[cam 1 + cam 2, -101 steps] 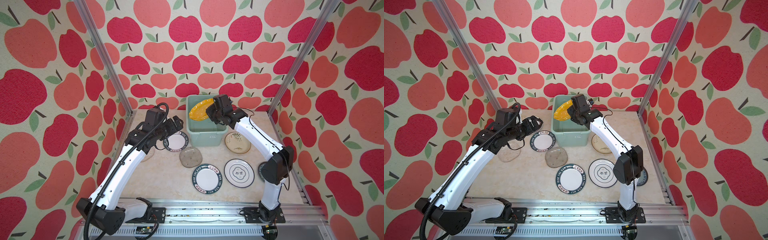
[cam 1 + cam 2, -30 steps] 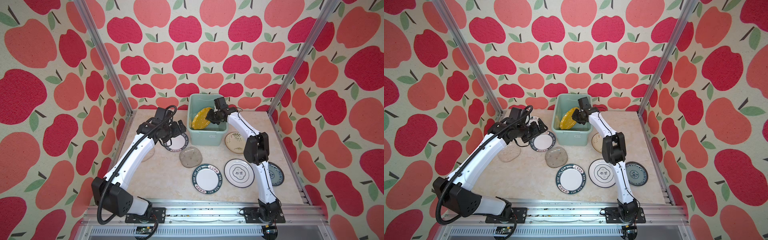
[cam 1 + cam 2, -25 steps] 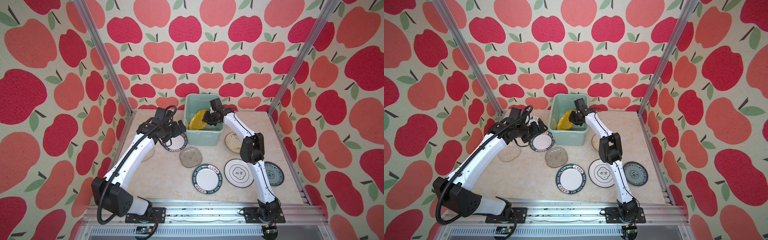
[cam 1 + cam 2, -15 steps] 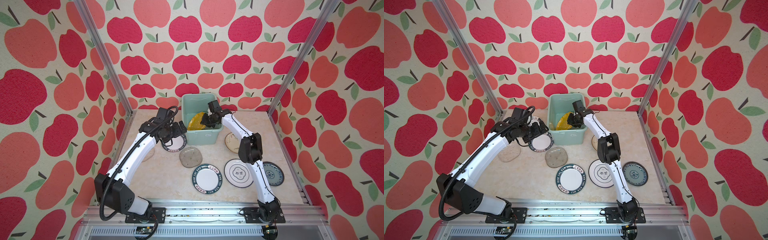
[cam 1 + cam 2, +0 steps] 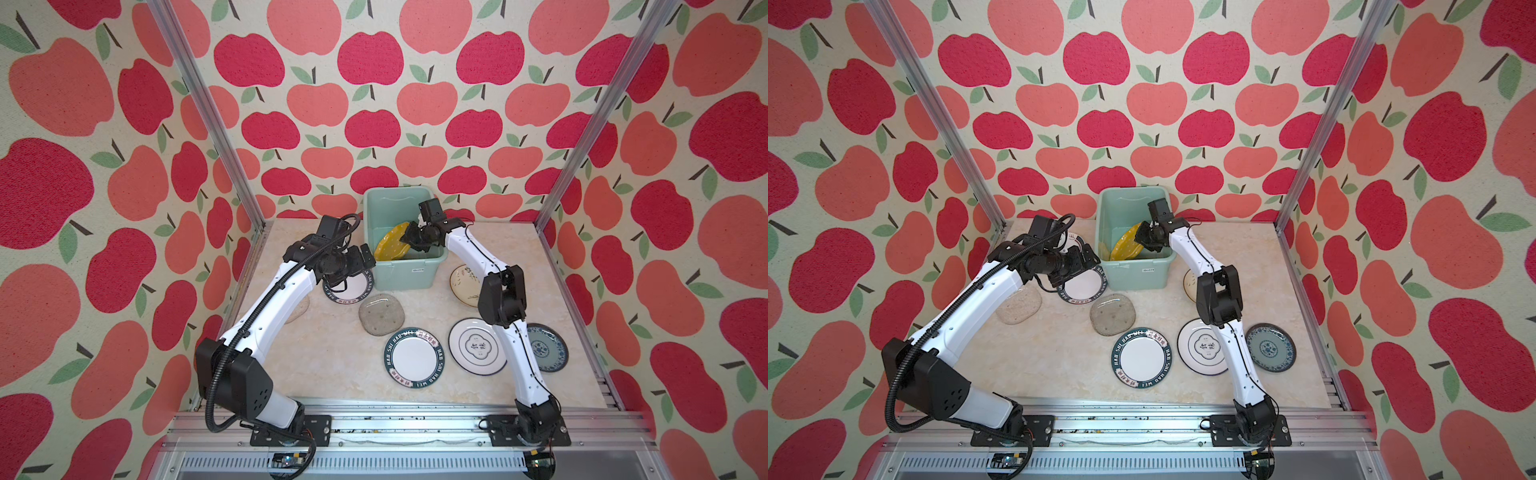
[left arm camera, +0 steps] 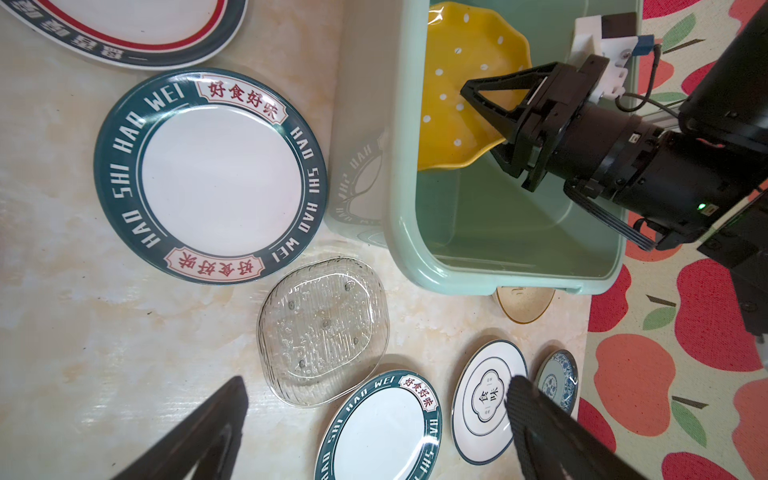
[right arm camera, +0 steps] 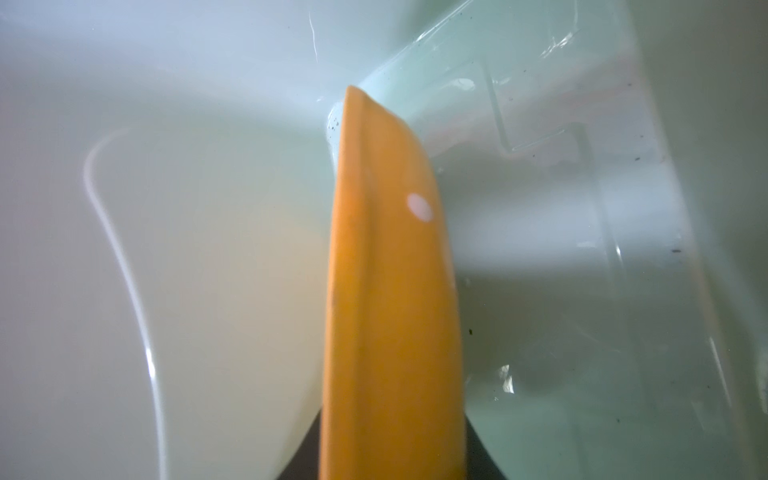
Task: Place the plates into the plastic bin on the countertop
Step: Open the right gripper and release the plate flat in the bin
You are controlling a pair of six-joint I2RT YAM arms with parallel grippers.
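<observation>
The mint-green plastic bin (image 5: 405,280) (image 5: 1133,276) stands at the back of the countertop (image 5: 332,365). My right gripper (image 5: 409,241) (image 5: 1142,239) (image 6: 482,120) reaches down into it, shut on the rim of a yellow dotted plate (image 5: 390,245) (image 6: 457,83) (image 7: 386,291). The plate hangs tilted, its far edge against the bin's inner wall (image 7: 582,291). My left gripper (image 5: 361,266) (image 6: 376,386) is open and empty, hovering over a green-rimmed plate (image 5: 347,289) (image 6: 212,174) beside the bin's left wall. A clear glass plate (image 5: 381,313) (image 6: 322,328) lies just in front.
On the countertop lie another green-rimmed plate (image 5: 414,358), a white plate with a thin dark rim (image 5: 476,347), a blue-patterned plate (image 5: 544,347), a cream plate (image 5: 465,282), and a clear plate (image 5: 1017,307) under my left arm. Aluminium rails (image 5: 561,174) edge the walls.
My right gripper has carried the yellow plate lower into the bin and further left. The bin has slid slightly left. My left arm has shifted right.
</observation>
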